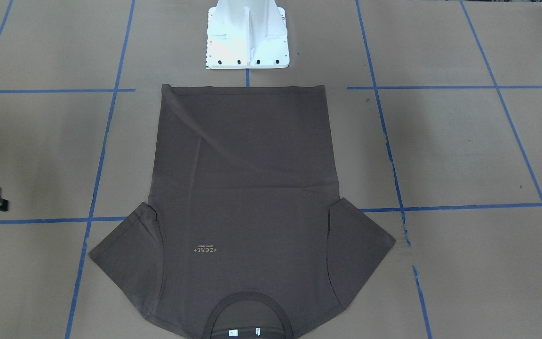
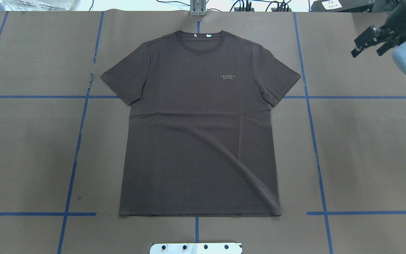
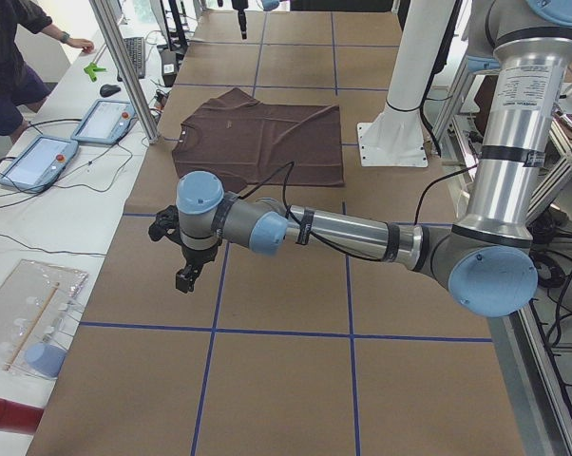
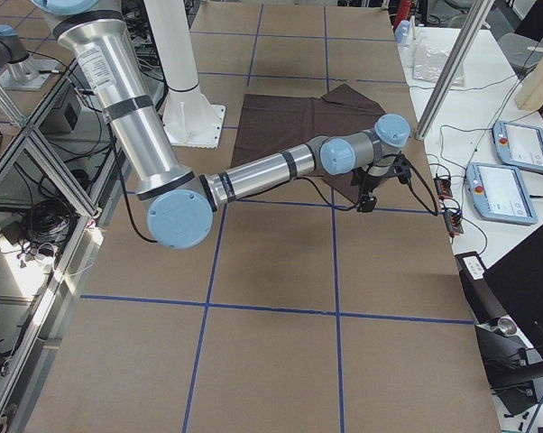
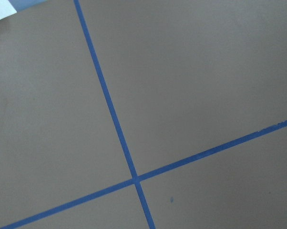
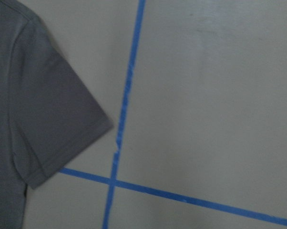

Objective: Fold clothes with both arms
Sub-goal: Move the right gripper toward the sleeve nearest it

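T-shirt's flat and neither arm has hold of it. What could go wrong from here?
1. A diagonal crease runs across the T-shirt lower body; folding over it would likely press it in.
2. The shirt lies flat on the paper-covered table, so jaws pinching an edge might catch paper or only the top layer.
3. The right gripper has a sleeve in its wrist view, while the left wrist view shows only paper and tape; unequal approaches could skew the fold.

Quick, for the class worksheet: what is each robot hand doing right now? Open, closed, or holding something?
Left hand: holding nothing; open or closed cannot be told, as only a side view shows it.
Right hand: open, holding nothing, clear of the T-shirt.
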Motion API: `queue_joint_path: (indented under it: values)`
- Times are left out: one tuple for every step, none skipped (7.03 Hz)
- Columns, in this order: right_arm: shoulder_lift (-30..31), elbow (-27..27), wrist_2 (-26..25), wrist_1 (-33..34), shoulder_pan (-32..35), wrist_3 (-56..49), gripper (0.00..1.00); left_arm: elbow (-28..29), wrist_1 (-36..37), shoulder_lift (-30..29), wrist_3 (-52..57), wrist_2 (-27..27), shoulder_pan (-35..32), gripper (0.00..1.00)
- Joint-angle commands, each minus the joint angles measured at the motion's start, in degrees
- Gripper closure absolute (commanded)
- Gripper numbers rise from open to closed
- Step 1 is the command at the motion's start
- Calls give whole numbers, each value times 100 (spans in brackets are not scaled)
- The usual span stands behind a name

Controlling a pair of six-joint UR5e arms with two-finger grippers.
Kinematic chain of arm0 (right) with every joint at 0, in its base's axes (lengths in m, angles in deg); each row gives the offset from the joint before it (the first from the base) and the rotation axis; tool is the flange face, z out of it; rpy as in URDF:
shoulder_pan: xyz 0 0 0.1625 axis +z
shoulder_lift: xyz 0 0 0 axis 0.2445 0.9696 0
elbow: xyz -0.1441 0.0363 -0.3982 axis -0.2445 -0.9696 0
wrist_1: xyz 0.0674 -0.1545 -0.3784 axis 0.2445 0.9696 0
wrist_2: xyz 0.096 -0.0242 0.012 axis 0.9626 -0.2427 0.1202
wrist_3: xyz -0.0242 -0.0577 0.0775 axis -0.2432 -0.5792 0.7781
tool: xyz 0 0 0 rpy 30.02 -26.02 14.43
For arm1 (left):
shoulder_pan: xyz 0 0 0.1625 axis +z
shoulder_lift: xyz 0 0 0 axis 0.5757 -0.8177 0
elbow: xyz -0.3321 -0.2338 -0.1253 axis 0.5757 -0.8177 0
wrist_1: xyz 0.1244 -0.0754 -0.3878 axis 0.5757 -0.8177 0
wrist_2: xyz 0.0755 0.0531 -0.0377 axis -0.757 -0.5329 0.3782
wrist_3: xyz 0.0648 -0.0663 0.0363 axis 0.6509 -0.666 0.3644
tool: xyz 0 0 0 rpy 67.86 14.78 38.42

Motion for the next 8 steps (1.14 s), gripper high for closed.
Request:
queue_joint_path:
  values:
    - [-648,-1466,-598,-2135,-708,1531,0,300,-107,-290,-400,13,34,0]
    - [-1034,-1855,-1029,-2249,-998,1895,0,300,-107,-291,-409,13,34,0]
    - [-1151,-2094,-1077,-2276,-1123,1968,0,309,-107,-291,-461,13,26,0]
    - [-1213,-2227,-1234,-2277,-1203,1969,0,291,-115,-291,-462,13,26,0]
    - [-1231,-2307,-1314,-2277,-1264,1969,0,291,-107,-291,-462,13,34,0]
    - [-1222,-2377,-1315,-2259,-1300,1969,0,291,-107,-299,-462,13,34,0]
    - [-1205,-2430,-1315,-2250,-1317,1960,1,283,-107,-299,-462,13,34,0]
    - [-1161,-2431,-1306,-2242,-1344,1952,1,282,-107,-299,-462,21,34,0]
